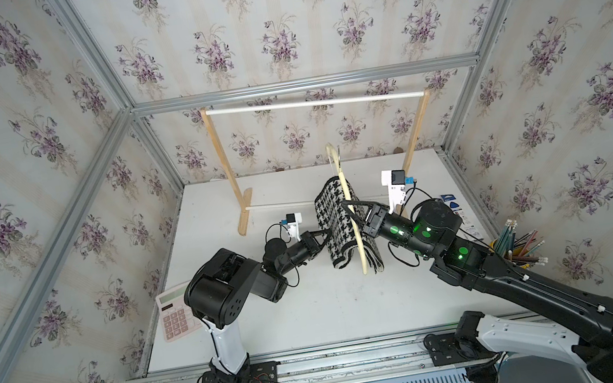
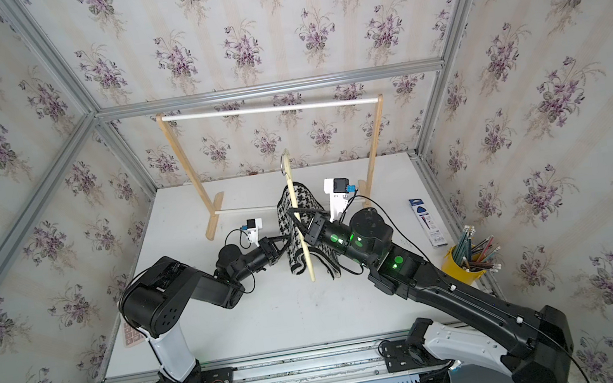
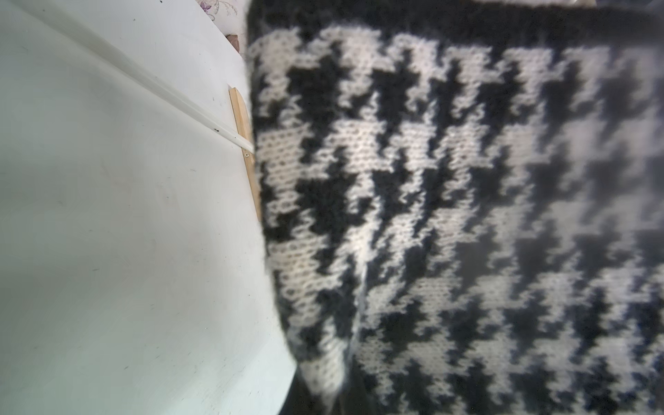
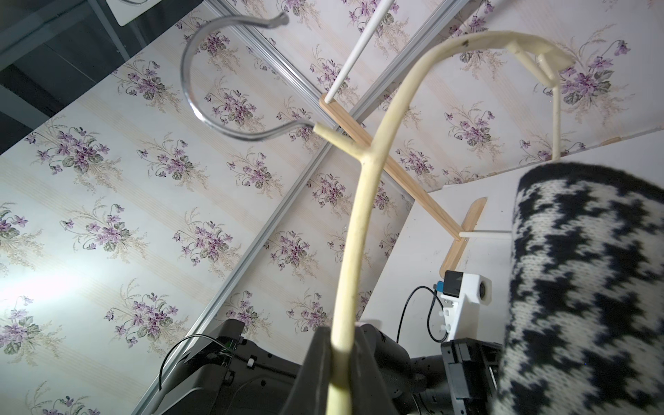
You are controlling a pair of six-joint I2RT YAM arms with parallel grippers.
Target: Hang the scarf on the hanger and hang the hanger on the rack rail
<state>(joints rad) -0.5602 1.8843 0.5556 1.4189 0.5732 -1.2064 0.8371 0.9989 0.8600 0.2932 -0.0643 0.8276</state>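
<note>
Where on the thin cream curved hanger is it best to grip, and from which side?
Grip the thin cream curved hanger on its bare upper arm, from the robot's right, as the right gripper does. The black-and-white houndstooth scarf covers the lower bar; the silver wire hook should stay free.

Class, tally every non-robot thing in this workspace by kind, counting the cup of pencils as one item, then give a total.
scarf: 1
hanger: 1
wooden rack: 1
pink calculator: 1
yellow pencil cup: 1
blue-and-white packet: 1
Total: 6
</note>
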